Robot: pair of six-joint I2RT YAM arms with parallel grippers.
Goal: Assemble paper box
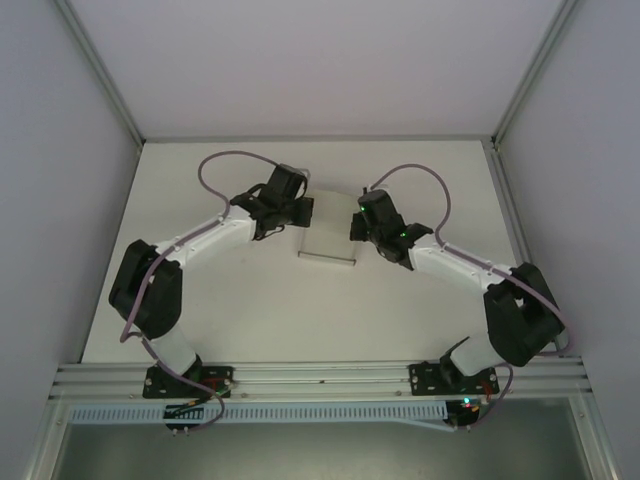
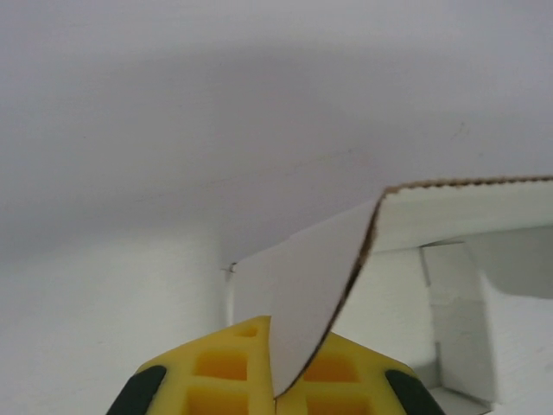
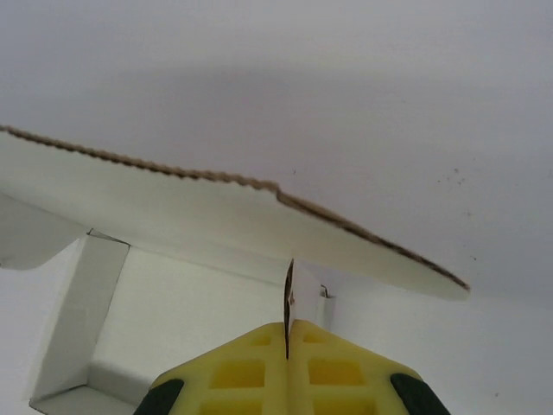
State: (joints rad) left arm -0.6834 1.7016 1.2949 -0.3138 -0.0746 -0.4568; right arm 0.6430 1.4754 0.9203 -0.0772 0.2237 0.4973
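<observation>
Currently, on the worktop (image 1: 250,310), I am gripping the paper box (image 1: 328,240) from both sides: my left fingers (image 2: 220,372) are clamping a curling side flap (image 2: 302,285), my right fingers (image 3: 333,372) are pinching a small tab (image 3: 291,294). Next, I judge, both walls need folding upright and locking in.

The paper box (image 1: 327,232) lies on the desk (image 1: 300,320), toward the far middle, between the two hands. The left hand (image 1: 303,210) touches the box's far left corner, and the right hand (image 1: 357,224) touches its right edge. The left wrist view shows a box flap pinched in the left hand, with the box's hollow to the right. The right wrist view shows a flap edge pinched in the right hand, with the hollow to the left.
</observation>
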